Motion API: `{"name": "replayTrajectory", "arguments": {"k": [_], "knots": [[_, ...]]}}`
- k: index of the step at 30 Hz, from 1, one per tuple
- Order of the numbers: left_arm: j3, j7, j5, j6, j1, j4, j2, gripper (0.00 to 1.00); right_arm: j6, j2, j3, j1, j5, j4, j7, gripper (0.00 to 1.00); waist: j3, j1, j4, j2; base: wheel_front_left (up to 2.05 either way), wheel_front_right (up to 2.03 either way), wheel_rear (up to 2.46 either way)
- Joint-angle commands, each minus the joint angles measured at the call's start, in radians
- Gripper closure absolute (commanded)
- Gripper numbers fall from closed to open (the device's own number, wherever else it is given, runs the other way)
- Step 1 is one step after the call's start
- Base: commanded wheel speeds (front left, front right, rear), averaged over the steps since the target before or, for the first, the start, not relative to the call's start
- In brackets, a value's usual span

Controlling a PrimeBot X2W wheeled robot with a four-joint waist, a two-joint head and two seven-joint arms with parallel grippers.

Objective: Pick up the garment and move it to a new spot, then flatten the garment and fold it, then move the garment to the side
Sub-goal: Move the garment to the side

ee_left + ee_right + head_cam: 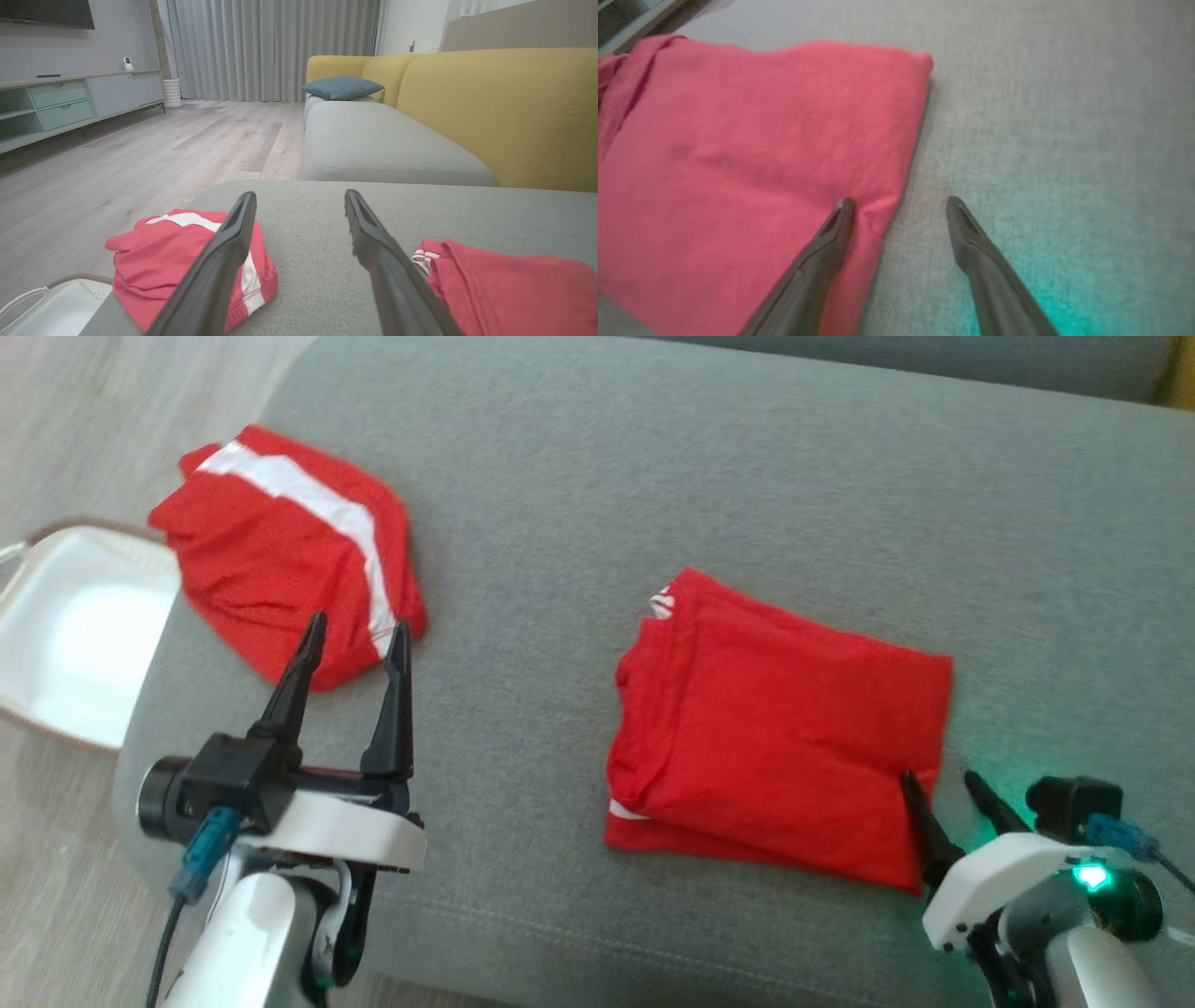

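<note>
A red garment (784, 737) lies folded into a rough rectangle in the middle of the grey sofa cushion (653, 476). My right gripper (938, 779) is open at its near right corner. In the right wrist view one finger (831, 242) lies over the garment (752, 154) and the other over bare cushion, so the right gripper (901, 203) straddles the edge. My left gripper (359, 627) is open with nothing between its fingers, hovering near the cushion's left side. The left wrist view has the left gripper (300, 196) above the cushion, with the folded garment (509, 289) at lower right.
A second red garment with a white stripe (280, 551) lies bunched at the cushion's far left, just beyond my left fingertips. A white basket (75, 635) stands on the wood floor off the left edge. Yellow sofa backs (495, 107) rise behind.
</note>
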Motion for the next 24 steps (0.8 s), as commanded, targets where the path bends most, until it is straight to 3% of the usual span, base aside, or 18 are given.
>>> {"name": "replayTrajectory", "arguments": {"k": [1,3,4,5,6,12,17,24], "knots": [[0.043,-0.012,0.013,-0.005,-0.047,-0.037,0.007,0.0,0.007,-0.005,0.019,-0.028,0.011,-0.001,0.012,0.0,0.016,0.0,0.022,0.0,0.0,0.0,0.0],[0.05,-0.012,0.021,-0.012,-0.049,-0.043,0.0,0.0,0.007,-0.002,0.033,-0.038,0.023,0.031,0.022,0.01,0.022,0.0,0.028,0.0,0.0,0.0,0.0],[0.054,-0.012,0.025,-0.015,-0.049,-0.045,-0.003,0.0,0.007,-0.001,0.039,-0.042,0.03,0.044,0.03,0.33,0.024,0.0,0.029,0.0,0.0,0.0,0.0],[0.059,-0.012,0.028,-0.018,-0.048,-0.047,-0.006,0.0,0.007,-0.003,0.044,-0.047,0.031,0.054,0.037,0.72,0.026,0.0,0.028,0.0,0.0,0.0,0.0],[0.062,-0.012,0.032,-0.021,-0.047,-0.048,-0.009,0.0,0.007,-0.007,0.049,-0.051,0.025,0.055,0.033,1.0,0.028,0.0,0.027,0.0,0.0,0.0,0.0],[0.074,-0.012,0.056,-0.042,-0.042,-0.045,-0.018,0.0,0.007,-0.035,0.074,-0.058,-0.045,0.033,0.032,1.0,0.03,0.0,-0.001,0.0,0.0,0.0,0.0],[0.083,-0.012,0.066,-0.051,-0.033,-0.048,-0.021,0.0,0.007,-0.048,0.055,-0.053,-0.072,-0.023,0.028,1.0,0.027,0.0,-0.067,0.0,0.0,0.0,0.0],[0.084,-0.012,0.073,-0.064,-0.002,-0.066,-0.008,0.0,0.007,-0.092,0.039,-0.084,-0.077,-0.081,0.039,1.0,0.045,0.0,-0.266,0.0,0.0,0.0,0.0]]}}
